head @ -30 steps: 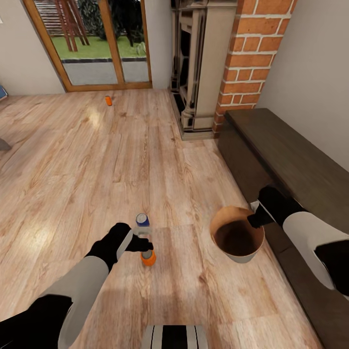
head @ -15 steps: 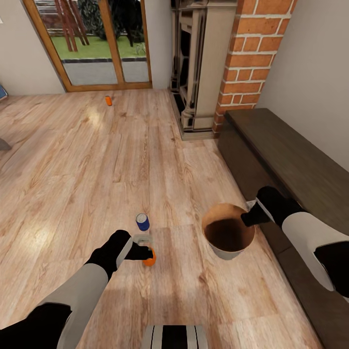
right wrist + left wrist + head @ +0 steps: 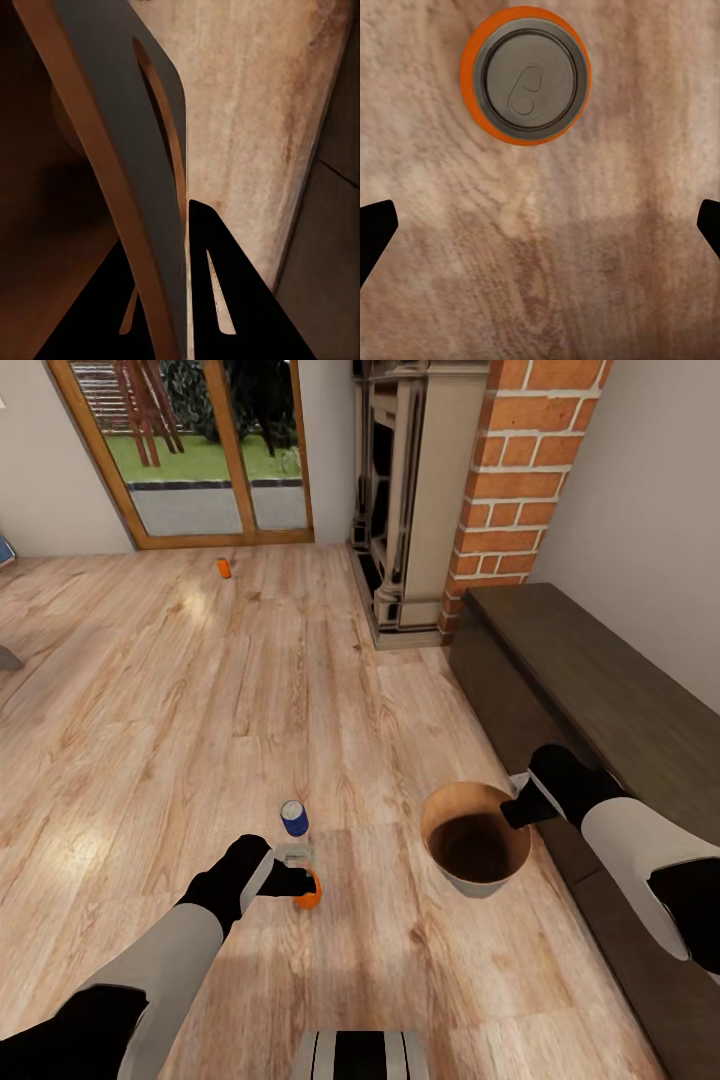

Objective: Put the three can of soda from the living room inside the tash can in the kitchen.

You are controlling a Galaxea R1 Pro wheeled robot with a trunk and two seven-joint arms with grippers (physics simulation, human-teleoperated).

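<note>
One soda can (image 3: 309,892) stands on the wood floor, and my left gripper (image 3: 300,882) hangs open just above and beside it. The left wrist view looks straight down on this can's silvery top (image 3: 525,73); my two fingertips (image 3: 375,232) are spread wide with bare floor between them, the can lying beyond them. A second can (image 3: 293,817) stands a little farther off. A third can (image 3: 224,567) is far away near the glass doors. My right gripper (image 3: 515,815) is shut on the rim of the trash can (image 3: 470,885), whose grey wall (image 3: 127,150) runs between my fingers.
A long dark low cabinet (image 3: 600,690) runs along the right wall, close behind my right arm. The brick fireplace (image 3: 520,480) stands ahead to the right, with wood-framed glass doors (image 3: 200,450) to the garden at the back. Wood floor (image 3: 150,710) stretches left and ahead.
The trash can in my right gripper has shifted a little to the left, toward the cans. My left gripper has sunk slightly over the near can.
</note>
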